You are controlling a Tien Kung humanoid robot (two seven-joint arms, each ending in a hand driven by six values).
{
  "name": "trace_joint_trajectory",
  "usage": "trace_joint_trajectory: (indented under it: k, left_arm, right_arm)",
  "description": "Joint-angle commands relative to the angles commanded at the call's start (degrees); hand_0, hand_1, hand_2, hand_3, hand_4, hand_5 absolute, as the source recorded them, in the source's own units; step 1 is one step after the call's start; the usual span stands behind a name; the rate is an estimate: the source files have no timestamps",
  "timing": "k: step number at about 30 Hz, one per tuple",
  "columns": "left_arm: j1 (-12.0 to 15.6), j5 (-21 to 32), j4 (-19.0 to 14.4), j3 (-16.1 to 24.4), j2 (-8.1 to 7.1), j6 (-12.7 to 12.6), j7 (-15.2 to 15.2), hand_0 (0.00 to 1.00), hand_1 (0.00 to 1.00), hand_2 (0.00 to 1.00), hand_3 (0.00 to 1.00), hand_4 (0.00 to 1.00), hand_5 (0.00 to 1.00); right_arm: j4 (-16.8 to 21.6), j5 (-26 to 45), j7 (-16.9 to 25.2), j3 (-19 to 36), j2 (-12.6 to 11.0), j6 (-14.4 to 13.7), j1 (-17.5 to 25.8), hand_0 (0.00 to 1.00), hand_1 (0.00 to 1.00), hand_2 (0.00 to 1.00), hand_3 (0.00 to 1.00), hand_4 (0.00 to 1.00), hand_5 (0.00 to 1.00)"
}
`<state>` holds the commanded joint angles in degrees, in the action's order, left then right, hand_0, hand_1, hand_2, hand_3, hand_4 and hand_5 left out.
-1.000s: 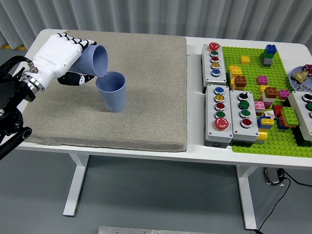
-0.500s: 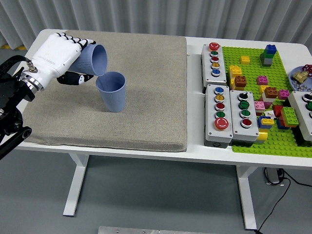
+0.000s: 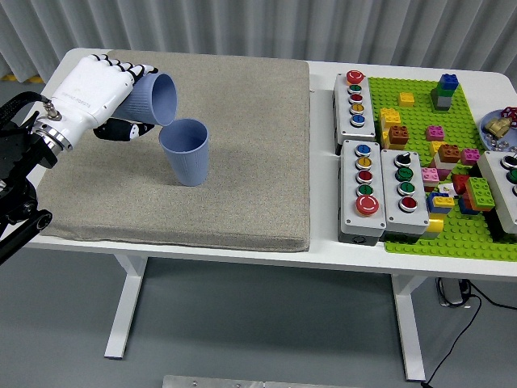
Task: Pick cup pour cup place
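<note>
While the left hand (image 3: 101, 97) wraps its white fingers around a blue cup (image 3: 153, 99), that cup is tipped on its side with its mouth facing right and down, its rim just above and to the left of a second blue cup (image 3: 186, 151). The second cup stands upright on the grey mat (image 3: 242, 162) that covers the left part of the white table (image 3: 323, 242). Right of the mat lie grey button boxes (image 3: 370, 186) and a green baseplate (image 3: 452, 121) with coloured bricks.
</note>
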<state>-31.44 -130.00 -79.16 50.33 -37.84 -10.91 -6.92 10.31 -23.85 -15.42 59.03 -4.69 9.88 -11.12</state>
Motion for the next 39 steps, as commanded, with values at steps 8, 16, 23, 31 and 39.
trace_joint_trajectory:
  k: [8,16,23,31,39]
  left_arm:
    - [-0.2,0.0,0.0,-0.1,0.0,0.0,-0.1,0.539,0.57,0.655,0.674,0.566,0.067]
    - [0.3,0.0,-0.9,-0.3,-0.27,-0.7,-0.1,0.539,0.571,0.655,0.675,0.565,0.067]
    - [0.0,0.0,-1.2,-2.0,-0.44,-1.4,-1.0,0.54,0.57,0.654,0.676,0.567,0.069]
    - [-0.1,0.0,-1.3,-2.4,-0.55,-1.2,-1.5,0.54,0.572,0.655,0.677,0.567,0.069]
    - [-0.3,0.0,-1.2,-2.8,-0.65,-1.3,-1.7,0.547,0.573,0.657,0.678,0.565,0.064]
  right_arm:
    - [0.0,0.1,0.0,0.0,-0.1,0.0,-0.2,0.74,0.696,0.737,0.602,0.149,0.192]
    - [0.0,-0.3,-0.1,0.1,-0.1,0.1,-0.3,0.74,0.696,0.737,0.603,0.149,0.193]
    - [0.0,-0.4,-0.1,0.2,-0.1,0.1,-0.4,0.74,0.696,0.737,0.603,0.149,0.192]
    - [0.0,-0.1,0.0,0.0,-0.1,0.2,-0.3,0.74,0.697,0.737,0.603,0.149,0.193]
    - [0.0,-0.1,0.0,-0.1,-0.1,0.2,-0.3,0.74,0.697,0.738,0.603,0.15,0.195]
